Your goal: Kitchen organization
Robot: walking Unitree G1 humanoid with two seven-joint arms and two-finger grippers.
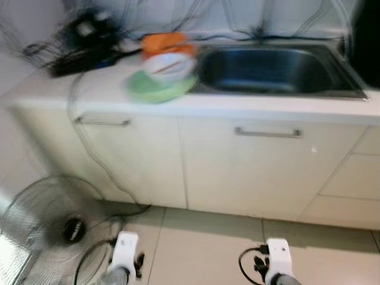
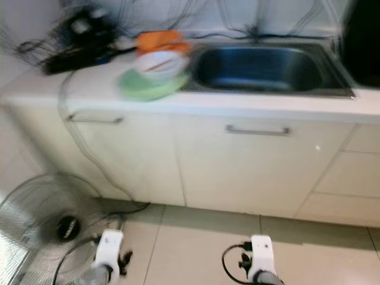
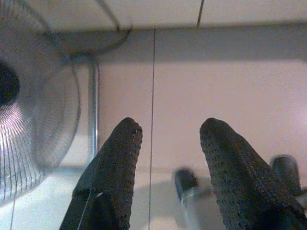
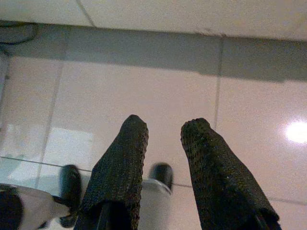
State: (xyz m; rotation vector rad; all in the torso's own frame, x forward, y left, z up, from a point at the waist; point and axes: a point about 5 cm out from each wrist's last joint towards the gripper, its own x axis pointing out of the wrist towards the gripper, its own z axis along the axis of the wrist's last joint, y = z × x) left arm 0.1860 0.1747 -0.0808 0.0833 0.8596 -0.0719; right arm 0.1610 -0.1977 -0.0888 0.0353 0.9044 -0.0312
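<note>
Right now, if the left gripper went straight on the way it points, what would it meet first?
Probably the tiled floor: the left gripper hangs open and points down at bare tile, with the fan off to one side.

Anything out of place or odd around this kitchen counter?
Yes. A tangle of black cables is heaped on the white countertop beside the stacked dishes, one cord trailing down to the floor. A round wire-guard fan sits on the tiles.

A home kitchen: a steel sink [image 1: 276, 70] is set into a pale table [image 1: 249, 107] over cream cupboard doors with metal handles [image 1: 267, 133]. Stacked bowls [image 1: 163, 74] sit beside the sink, cables [image 1: 77, 41] are piled behind them, and a floor fan [image 1: 50, 228] stands on the tiled floor [image 1: 202, 249].
</note>
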